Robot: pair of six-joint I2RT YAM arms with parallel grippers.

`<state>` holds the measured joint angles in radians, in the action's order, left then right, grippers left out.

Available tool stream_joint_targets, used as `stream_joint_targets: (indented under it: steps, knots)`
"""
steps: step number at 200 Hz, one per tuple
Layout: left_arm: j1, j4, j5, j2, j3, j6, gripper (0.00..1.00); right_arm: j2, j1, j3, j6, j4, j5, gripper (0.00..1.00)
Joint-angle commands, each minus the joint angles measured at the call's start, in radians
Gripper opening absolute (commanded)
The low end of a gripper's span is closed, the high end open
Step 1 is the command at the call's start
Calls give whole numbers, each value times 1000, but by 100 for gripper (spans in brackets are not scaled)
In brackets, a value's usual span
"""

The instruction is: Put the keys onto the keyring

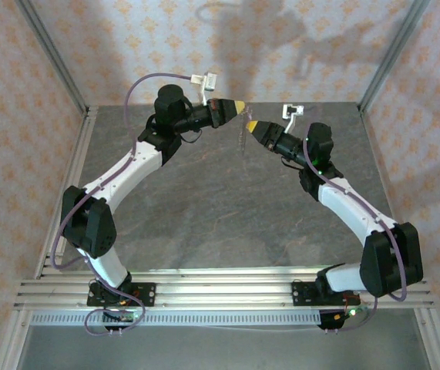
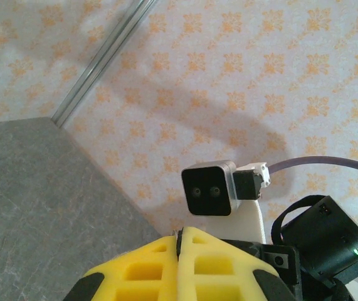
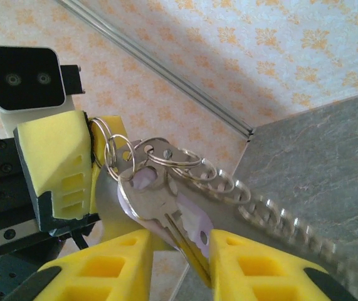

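Observation:
High over the back of the table, my left gripper (image 1: 240,106) and right gripper (image 1: 250,125) meet tip to tip. The left gripper (image 2: 180,233) is shut, its yellow pads pressed together on a thin wire keyring (image 3: 101,143) that sticks out of its tip (image 3: 94,135). A key (image 3: 150,194) with a silver head, a pale lilac cover and a brass-edged blade hangs from the rings. Its blade lies between the fingers of my right gripper (image 3: 179,241), against the right finger. A gap shows on the left side, so the jaws stand apart.
A chain of small silver rings (image 3: 254,202) trails from the keyring down to the right, and in the top view it hangs (image 1: 242,142) below the two tips. The grey table (image 1: 220,208) lies far beneath. Patterned walls and metal corner posts (image 1: 389,54) enclose the space.

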<state>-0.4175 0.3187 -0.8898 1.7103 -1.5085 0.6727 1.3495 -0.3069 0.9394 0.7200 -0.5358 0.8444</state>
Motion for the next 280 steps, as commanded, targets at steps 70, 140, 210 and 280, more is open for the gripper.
stream_joint_targets:
  steps: [70, 140, 210, 280]
  knots:
    - [-7, 36, -23, -31, -44, -15, 0, -32, -1, 1, -23, -13, 16, 0]
    - [-7, 56, -15, -33, -36, -5, 0, -52, -10, -9, -19, -7, 63, 0]
    - [-9, 67, -13, -24, -40, 4, 0, -76, -22, 2, -98, 128, 148, 0]
    - [-9, 82, -19, -26, -36, 11, 0, -192, 87, -16, -92, 183, 2, 30]
